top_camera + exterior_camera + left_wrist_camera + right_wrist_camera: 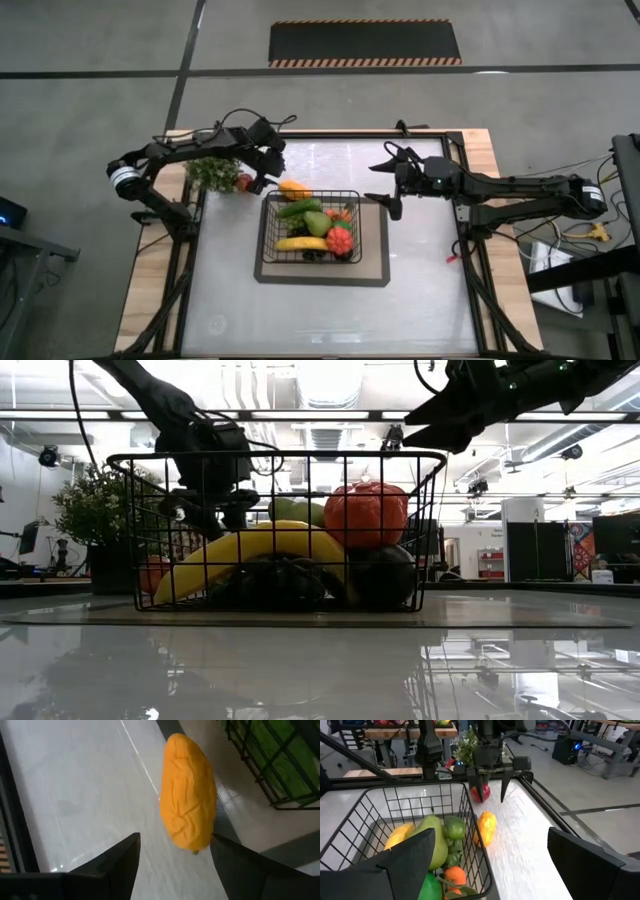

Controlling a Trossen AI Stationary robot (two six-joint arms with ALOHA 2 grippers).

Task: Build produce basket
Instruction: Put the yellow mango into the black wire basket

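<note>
The black wire basket (353, 225) stands on a grey mat (375, 272) at mid-table. It holds a banana (300, 243), a green pear (318, 222), a cucumber (298, 208), a red fruit (340, 240) and other pieces. A yellow-orange fruit (293, 188) lies on the table by the basket's far left corner; it also shows in the left wrist view (189, 795). My left gripper (270, 176) is open and points down just above that fruit, as the right wrist view (488, 790) shows. My right gripper (386, 182) is open and empty, raised beside the basket's right side.
A bushy leafy plant (212, 172) stands at the table's far left, with a red fruit (243, 182) beside it, just behind my left gripper. The table's wooden edge (150, 290) frames the work surface.
</note>
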